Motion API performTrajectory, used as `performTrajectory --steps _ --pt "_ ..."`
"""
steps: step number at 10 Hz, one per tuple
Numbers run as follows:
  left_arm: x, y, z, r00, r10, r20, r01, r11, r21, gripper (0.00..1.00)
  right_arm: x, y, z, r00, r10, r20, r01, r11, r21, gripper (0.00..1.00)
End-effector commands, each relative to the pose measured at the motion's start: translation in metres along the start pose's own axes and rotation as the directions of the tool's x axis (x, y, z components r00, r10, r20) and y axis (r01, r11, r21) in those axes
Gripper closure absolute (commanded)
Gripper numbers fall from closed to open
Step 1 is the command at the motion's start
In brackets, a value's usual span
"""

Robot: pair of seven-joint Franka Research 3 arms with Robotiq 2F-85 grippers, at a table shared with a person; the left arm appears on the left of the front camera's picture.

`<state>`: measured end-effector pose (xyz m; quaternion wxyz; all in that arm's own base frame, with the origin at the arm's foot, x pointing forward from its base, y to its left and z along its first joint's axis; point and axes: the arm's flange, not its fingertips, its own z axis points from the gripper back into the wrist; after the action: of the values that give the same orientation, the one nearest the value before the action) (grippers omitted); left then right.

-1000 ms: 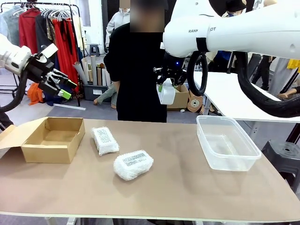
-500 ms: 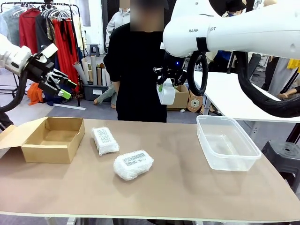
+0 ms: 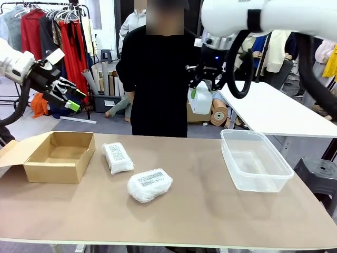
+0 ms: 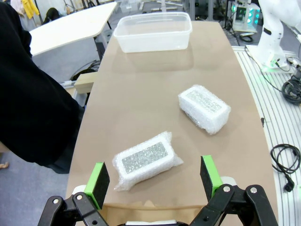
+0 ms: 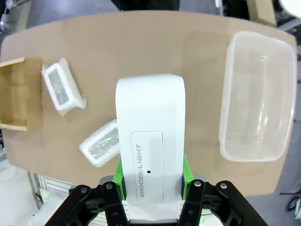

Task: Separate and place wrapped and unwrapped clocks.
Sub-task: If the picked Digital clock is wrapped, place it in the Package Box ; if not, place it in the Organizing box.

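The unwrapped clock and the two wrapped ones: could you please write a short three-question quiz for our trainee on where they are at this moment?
1. True or false: the right claw is shut on the bare white clock and holds it in the air over the table.
2. Where do the far wrapped clock and the near wrapped clock lie? A) on the table, between the cardboard box and the clear tub; B) inside the box; C) inside the tub.
3. Fill in: the left claw stands ___ and holds nothing.

Key: 1 true; 2 A; 3 open.
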<state>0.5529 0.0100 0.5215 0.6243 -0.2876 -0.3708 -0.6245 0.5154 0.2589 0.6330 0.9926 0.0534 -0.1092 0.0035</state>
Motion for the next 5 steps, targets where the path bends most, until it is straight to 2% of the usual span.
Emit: performTrajectory --steps 1,2,3,4,5 --pt "0.001 -0.002 0.002 1.0 -0.003 -0.004 0.003 1.0 0.001 0.0 -0.022 -0.021 -0.01 0.999 -0.015 0.04 0.013 0.999 0.029 1.0" --pt "0.001 -0.002 0.002 1.0 -0.003 -0.004 0.003 1.0 0.001 0.0 -0.014 -0.043 0.002 0.999 0.017 0.033 -0.018 0.999 0.031 1.0" --pt "0.001 -0.002 0.002 1.0 -0.003 -0.004 0.003 1.0 0.001 0.0 -0.032 -0.043 -0.005 0.998 0.001 0.062 -0.003 0.999 0.036 1.0" --pt "0.001 -0.002 0.002 1.0 -0.003 -0.004 0.003 1.0 0.001 0.0 -0.027 -0.062 0.001 0.998 0.039 0.057 -0.04 0.999 0.032 1.0" --pt "0.001 -0.002 0.002 1.0 -0.003 -0.004 0.003 1.0 0.001 0.0 -0.022 -0.078 0.006 0.998 0.025 0.061 -0.027 0.999 0.02 1.0"
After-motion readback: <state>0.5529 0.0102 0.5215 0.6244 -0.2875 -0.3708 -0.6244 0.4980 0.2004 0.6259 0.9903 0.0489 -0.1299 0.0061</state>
